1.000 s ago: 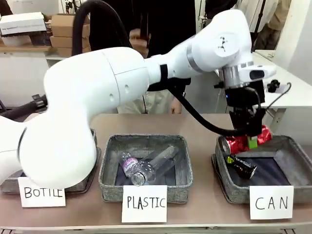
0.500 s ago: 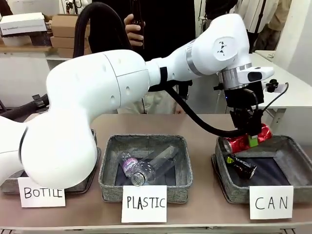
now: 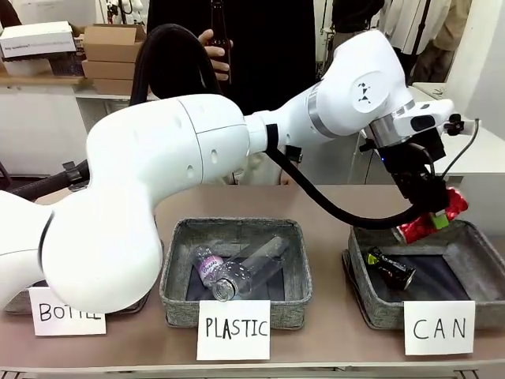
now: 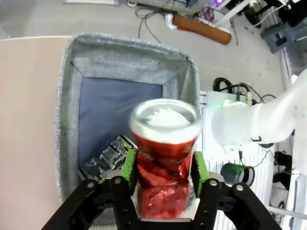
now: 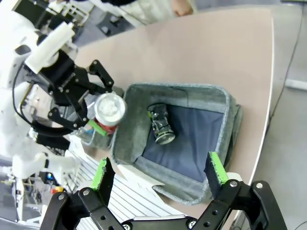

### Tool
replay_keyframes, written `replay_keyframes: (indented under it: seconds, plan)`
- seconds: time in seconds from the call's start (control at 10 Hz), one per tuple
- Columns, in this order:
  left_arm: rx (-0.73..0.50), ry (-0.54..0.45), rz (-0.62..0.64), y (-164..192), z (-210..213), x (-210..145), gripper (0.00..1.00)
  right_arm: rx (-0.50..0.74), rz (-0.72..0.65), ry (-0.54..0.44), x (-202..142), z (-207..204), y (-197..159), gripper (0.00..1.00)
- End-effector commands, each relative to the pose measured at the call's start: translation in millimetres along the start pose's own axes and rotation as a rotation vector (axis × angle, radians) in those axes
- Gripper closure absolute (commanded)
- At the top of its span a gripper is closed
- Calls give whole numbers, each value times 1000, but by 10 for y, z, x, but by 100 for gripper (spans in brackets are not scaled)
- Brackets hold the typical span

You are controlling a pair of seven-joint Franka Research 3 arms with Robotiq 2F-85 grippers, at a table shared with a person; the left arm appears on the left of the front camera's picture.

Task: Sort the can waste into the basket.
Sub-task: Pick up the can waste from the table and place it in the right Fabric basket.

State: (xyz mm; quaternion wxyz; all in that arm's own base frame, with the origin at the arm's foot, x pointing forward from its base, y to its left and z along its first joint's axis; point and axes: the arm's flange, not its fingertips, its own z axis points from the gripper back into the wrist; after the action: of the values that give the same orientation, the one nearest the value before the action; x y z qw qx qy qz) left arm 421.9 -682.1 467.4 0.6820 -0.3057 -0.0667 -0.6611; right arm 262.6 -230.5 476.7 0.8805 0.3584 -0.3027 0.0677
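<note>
My left gripper [image 3: 432, 217] hangs tilted over the back right part of the basket [image 3: 483, 239] marked "CAN". It is shut on a crushed shiny red can [image 3: 426, 224]. In the left wrist view the red can [image 4: 165, 143] sits between the green pads, silver end outward, above the basket's dark floor [image 4: 115, 105]. A crushed black can [image 3: 390, 268] lies inside the basket at its left end. The black can [image 4: 108, 155] also lies below the held one there. My right gripper [image 5: 158, 172] is open and empty, high above the basket [image 5: 192, 91], black can [image 5: 160, 124] and red can [image 5: 109, 111].
A grey basket [image 3: 177, 292] marked "PLASTIC" holds clear plastic bottles [image 3: 241, 268] at the middle. A basket marked "BOTTLE" [image 3: 14, 300] sits at the left, mostly hidden by my left arm. A person across the table holds a brown bottle [image 3: 219, 39].
My left gripper has swung right and slightly up with the red can, tilting it further over the basket. The person has lifted the brown bottle higher.
</note>
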Motion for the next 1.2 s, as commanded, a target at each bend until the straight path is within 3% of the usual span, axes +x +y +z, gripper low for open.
replay_keyframes:
  seconds: [0.0, 0.4, 0.6, 0.7, 0.9, 1.1]
  plan:
    - [1, 23, -16, -257, 7, -465, 0, -11, -18, -2, 26, 16, 8, 1]
    - [20, 48, 34, -239, 123, -500, 0, 0, 0, 0, 0, 0, 0, 1]
    - [25, 256, 253, -308, 656, -753, 0, 32, 26, 14, 181, -120, 114, 1]
    - [68, 261, 390, -360, 1246, -1146, 0, 52, 82, 6, 413, -286, 293, 1]
    - [21, 159, 605, -390, 2078, -2012, 0, 65, 91, -53, 959, -748, 761, 1]
    - [-55, -133, 741, -449, 2610, -3040, 0, 104, -25, -107, 1447, -1343, 1314, 1]
